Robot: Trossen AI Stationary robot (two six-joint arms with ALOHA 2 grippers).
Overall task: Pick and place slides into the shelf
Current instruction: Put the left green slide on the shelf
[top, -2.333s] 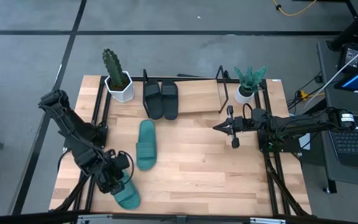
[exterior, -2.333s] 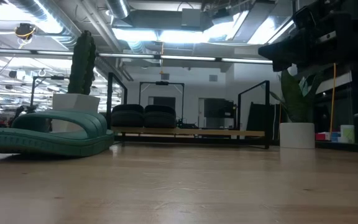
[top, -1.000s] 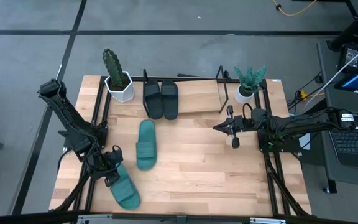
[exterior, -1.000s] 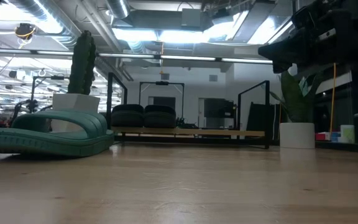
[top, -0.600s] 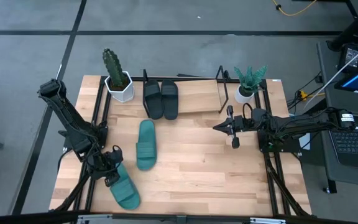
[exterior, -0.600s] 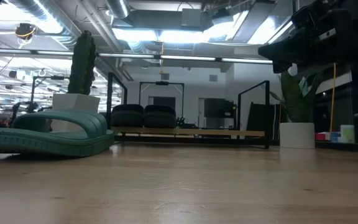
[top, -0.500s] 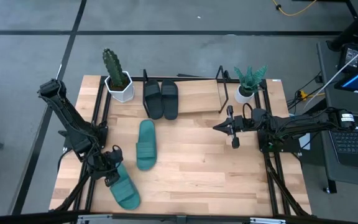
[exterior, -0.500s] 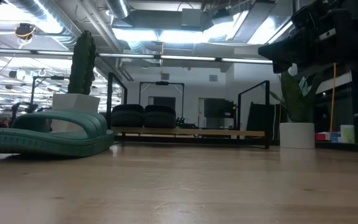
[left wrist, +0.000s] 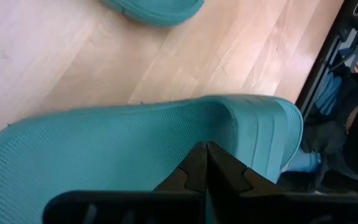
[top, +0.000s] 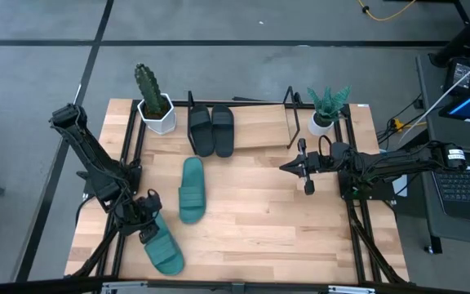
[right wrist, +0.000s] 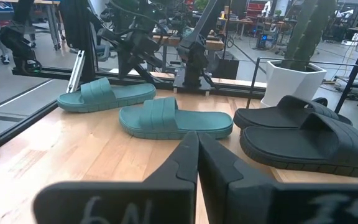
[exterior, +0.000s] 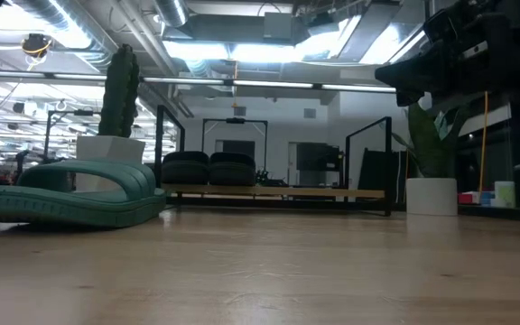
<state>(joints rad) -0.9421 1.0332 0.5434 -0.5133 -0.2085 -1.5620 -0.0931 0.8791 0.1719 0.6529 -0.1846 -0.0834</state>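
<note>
— How many slides are there in all?
— Four: two teal, two black. One teal slide [top: 191, 189] lies near the table's middle at about nine o'clock, the other teal slide [top: 163, 248] down at seven o'clock. The two black slides [top: 211, 129] sit side by side on the shelf [top: 259, 131] at twelve o'clock.
— And plants?
— Two white pots: a cactus [top: 152, 101] at eleven o'clock, a leafy plant [top: 325, 109] at one o'clock.
— Arms?
— Two.
</note>
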